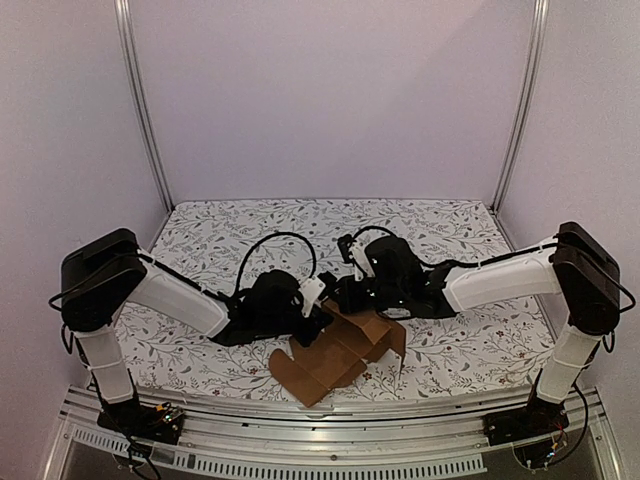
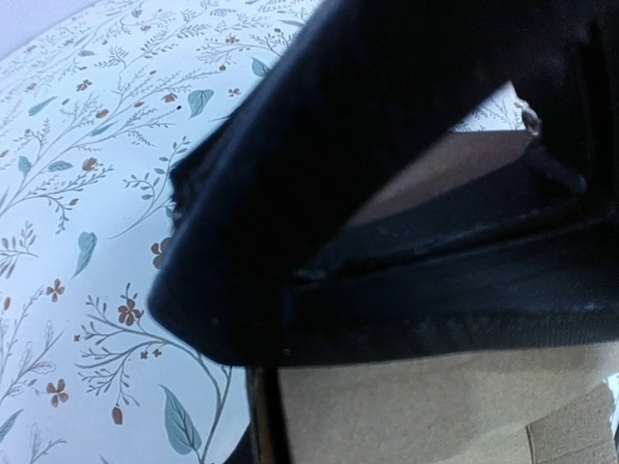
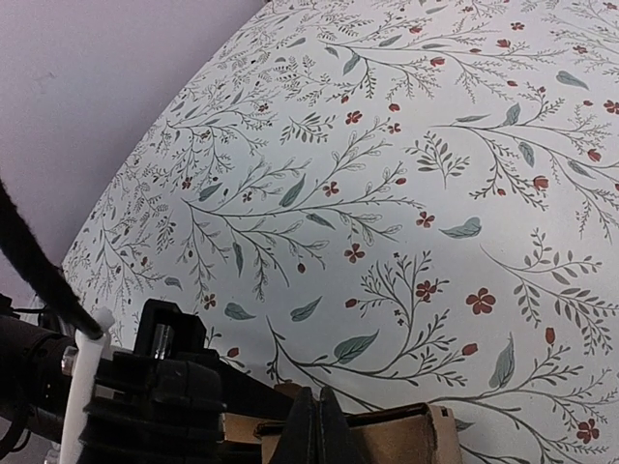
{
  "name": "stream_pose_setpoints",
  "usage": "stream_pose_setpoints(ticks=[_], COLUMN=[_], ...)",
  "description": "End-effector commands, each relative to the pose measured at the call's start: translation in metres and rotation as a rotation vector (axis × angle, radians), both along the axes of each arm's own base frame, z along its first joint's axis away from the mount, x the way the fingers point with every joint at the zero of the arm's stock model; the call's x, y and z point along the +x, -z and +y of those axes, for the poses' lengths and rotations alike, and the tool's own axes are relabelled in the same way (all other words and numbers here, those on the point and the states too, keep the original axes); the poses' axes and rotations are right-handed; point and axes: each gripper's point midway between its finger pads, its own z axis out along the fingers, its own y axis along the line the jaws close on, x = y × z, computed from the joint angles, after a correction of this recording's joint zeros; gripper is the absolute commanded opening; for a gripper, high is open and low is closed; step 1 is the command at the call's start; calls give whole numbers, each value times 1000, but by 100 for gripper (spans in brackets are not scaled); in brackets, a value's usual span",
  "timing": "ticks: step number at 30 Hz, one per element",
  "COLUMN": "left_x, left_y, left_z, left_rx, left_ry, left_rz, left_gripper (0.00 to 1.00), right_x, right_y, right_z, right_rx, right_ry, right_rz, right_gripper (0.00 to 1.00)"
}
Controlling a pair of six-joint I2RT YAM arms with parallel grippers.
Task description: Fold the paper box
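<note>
Brown paper box [image 1: 335, 362], partly folded, by the table's [image 1: 230, 225] near edge, mid-width. Flap between fingers of left gripper [image 1: 318, 322], clamped or loose impossible to tell. Fingers of right gripper [image 1: 345, 298] pressed together at far side.

**Cardboard in my narrow jaw gap**

My left gripper [image 2: 411, 203] fills most of the view, its two black fingers [image 2: 290, 145] blurred and very close. They run together toward the middle, leaving a thin wedge between them. A shaded brown strip of the paper box [image 2: 435, 406] sits in that wedge; I cannot tell whether my fingers press on it. Below the lower finger, a paler flat panel of the same box spans the bottom, with a crease at its right end. The table [image 2: 97, 193], in its flowered cloth, lies to the left, its far edge meeting a pale wall [image 2: 24, 19].
</note>
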Motion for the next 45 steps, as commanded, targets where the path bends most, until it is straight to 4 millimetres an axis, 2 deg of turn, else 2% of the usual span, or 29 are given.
stream_pose_setpoints(ticks=[1,11,19,27,38,45], left_x=[-11,-8,3,0,6,6], left_y=[6,5,-1,4,-17,-16], left_z=[-7,-14,-15,-34,-50,-61], left_rx=[-18,-77,-133,-195,-294,-301], left_ry=[37,38,-4,52,75,106], left_rz=[-14,-49,-137,-128,-195,-197], left_gripper=[18,21,21,22,22,19], right_x=[-11,-16,-20,-21,-27,-28], right_y=[34,28,23,23,28,27], right_z=[-13,-16,-18,-25,-30,-32], right_rx=[-75,-56,-39,-33,-27,-22], right_ry=[4,6,7,23,23,28], right_rz=[71,79,84,85,103,101], right_gripper=[0,0,0,0,0,0])
